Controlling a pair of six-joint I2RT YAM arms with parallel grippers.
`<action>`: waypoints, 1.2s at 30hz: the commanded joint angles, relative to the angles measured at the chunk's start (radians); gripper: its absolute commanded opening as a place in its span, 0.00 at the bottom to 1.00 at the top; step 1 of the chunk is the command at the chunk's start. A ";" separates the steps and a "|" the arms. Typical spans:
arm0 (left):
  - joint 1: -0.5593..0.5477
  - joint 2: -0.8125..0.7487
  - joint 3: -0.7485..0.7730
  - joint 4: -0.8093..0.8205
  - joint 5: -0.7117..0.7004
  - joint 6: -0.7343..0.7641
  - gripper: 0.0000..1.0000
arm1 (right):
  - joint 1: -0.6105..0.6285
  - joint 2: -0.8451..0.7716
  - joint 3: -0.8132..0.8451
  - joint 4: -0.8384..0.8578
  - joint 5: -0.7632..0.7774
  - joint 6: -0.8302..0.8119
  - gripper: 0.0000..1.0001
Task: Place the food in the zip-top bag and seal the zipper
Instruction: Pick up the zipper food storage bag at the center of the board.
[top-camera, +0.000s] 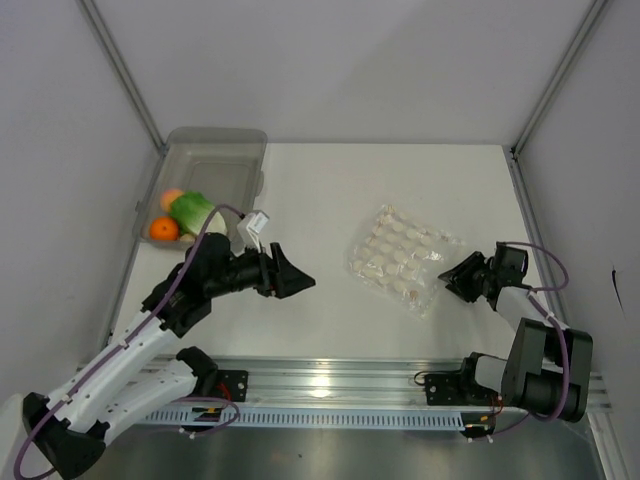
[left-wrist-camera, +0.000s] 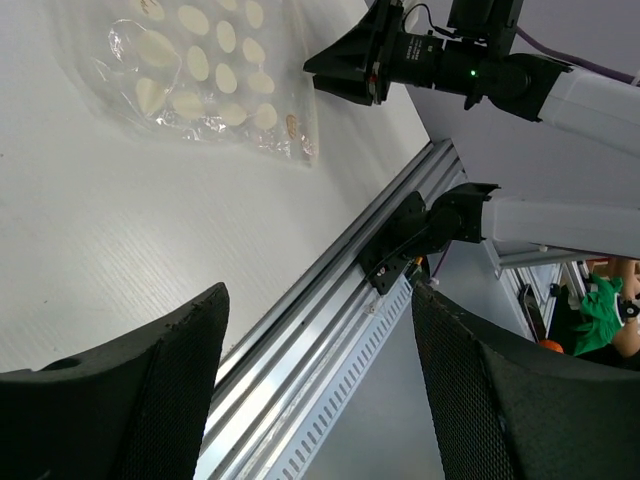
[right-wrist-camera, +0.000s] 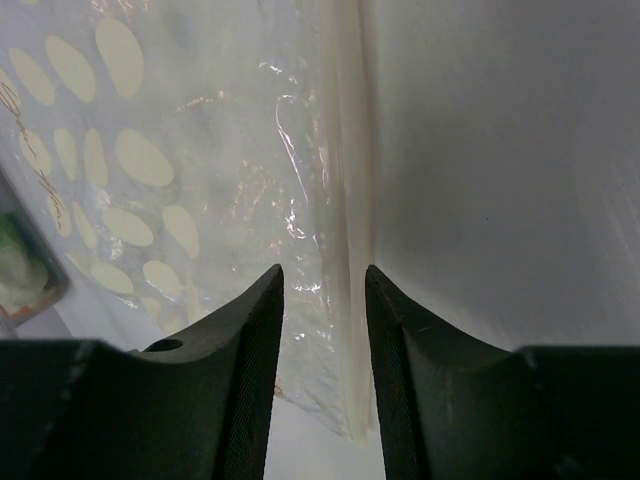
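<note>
Bag (top-camera: 403, 262) lies flat, right of centre. Lettuce (top-camera: 192, 210) and an orange (top-camera: 164, 229) sit in the bin (top-camera: 215, 140), far left. Left gripper (top-camera: 300, 280) is spread wide, holding nothing, left of bag. Right gripper (top-camera: 447, 275) is narrowly parted at the bag's right edge.

Top view overlooks the whole table (top-camera: 330, 190); both close wrist views share the zip-top bag (left-wrist-camera: 190, 70).

Clear zip-top bag (top-camera: 403, 262) with cream oval dots; green lettuce (top-camera: 192, 210); orange fruits (top-camera: 164, 229); translucent grey bin (top-camera: 225, 172).
</note>
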 joint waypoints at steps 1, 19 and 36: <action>-0.033 0.023 0.063 0.000 -0.043 0.028 0.76 | 0.020 0.026 -0.006 0.091 -0.007 0.003 0.40; -0.275 0.307 0.291 -0.099 -0.285 0.126 0.73 | 0.186 0.048 0.094 0.095 -0.025 0.017 0.00; -0.396 0.538 0.479 -0.116 -0.474 0.197 0.68 | 0.263 -0.193 0.139 -0.092 0.011 0.087 0.55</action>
